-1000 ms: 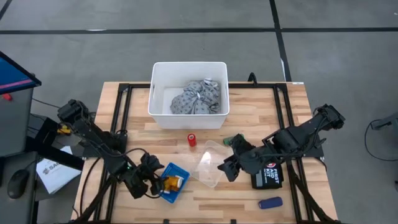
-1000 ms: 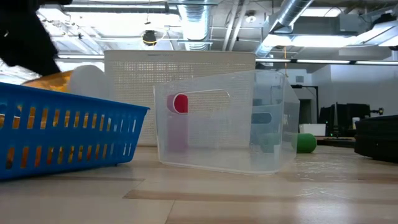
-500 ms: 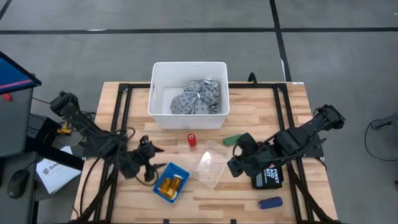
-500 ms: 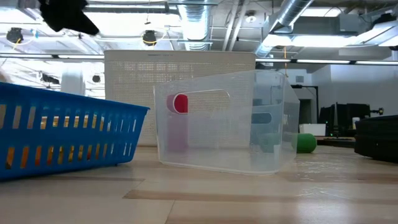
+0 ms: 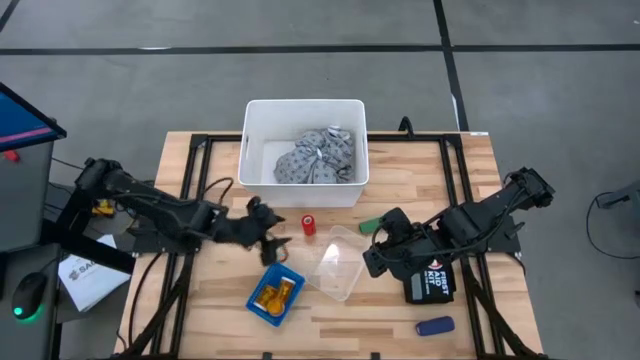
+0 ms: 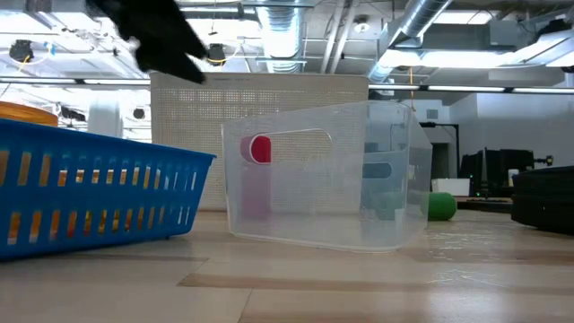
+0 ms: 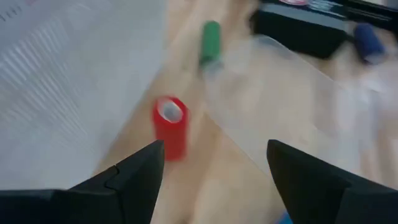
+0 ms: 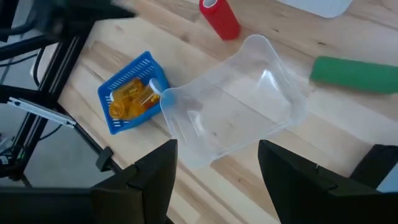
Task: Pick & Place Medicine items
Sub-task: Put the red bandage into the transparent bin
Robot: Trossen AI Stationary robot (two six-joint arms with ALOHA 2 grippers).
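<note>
Orange pill bottles (image 5: 274, 294) lie in a small blue basket (image 5: 262, 276), also in the right wrist view (image 8: 129, 99). A red cylinder (image 5: 309, 224) stands on its end near the white bin (image 5: 250, 150), which holds the grey patterned bundle (image 5: 316, 158). The green cylinder (image 5: 375, 224) and the dark-blue cylinder (image 5: 435, 326) lie on the table. My left gripper (image 5: 268, 222) hovers open just left of the red cylinder (image 7: 170, 127). My right gripper (image 5: 370, 258) is open beside a clear plastic container (image 5: 340, 262).
The clear container (image 8: 236, 112) lies tilted between the basket and my right gripper. A black kit case (image 5: 430, 283) sits under the right arm. In the low view the basket (image 6: 90, 193) and the clear container (image 6: 323, 175) stand in the foreground. Black frame rails cross the tabletop.
My left gripper has left the blue basket, risen and swung toward the table's far edge and right, ending beside the red cylinder. An orange bottle that showed under it at the basket's rim now lies in the basket.
</note>
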